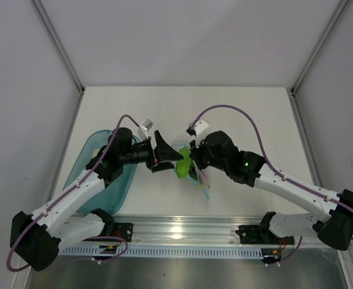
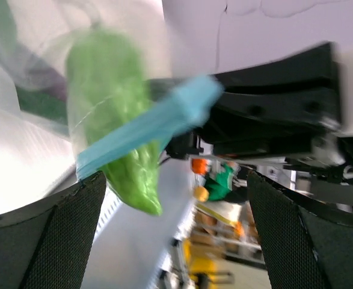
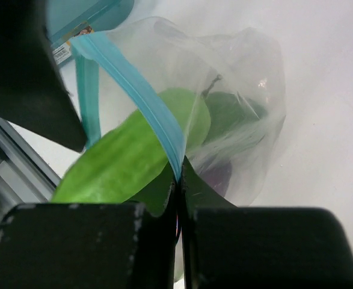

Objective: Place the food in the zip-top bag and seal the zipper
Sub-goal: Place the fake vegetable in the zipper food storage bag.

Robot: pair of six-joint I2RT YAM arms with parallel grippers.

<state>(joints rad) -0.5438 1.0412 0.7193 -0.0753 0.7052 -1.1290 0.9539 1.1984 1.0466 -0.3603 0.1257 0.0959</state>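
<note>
White table [image 1: 164, 108] beneath: your right gripper [image 3: 179, 180] clamps the zipper [image 3: 146, 96], left gripper [image 2: 176, 205] gapes empty, zip-top bag [image 3: 248, 90] just ahead, green food [image 2: 113, 108] seemingly protruding, sealing left.

Blue tray [image 1: 93, 148] on white table [image 1: 242, 114]

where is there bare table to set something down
Bare: the far table strip between the end effectors and the back wall, and the far right corner past the right arm. Crowded: the middle, where left end effector, right end effector and zip-top bag meet; the blue tray fills the left.
</note>
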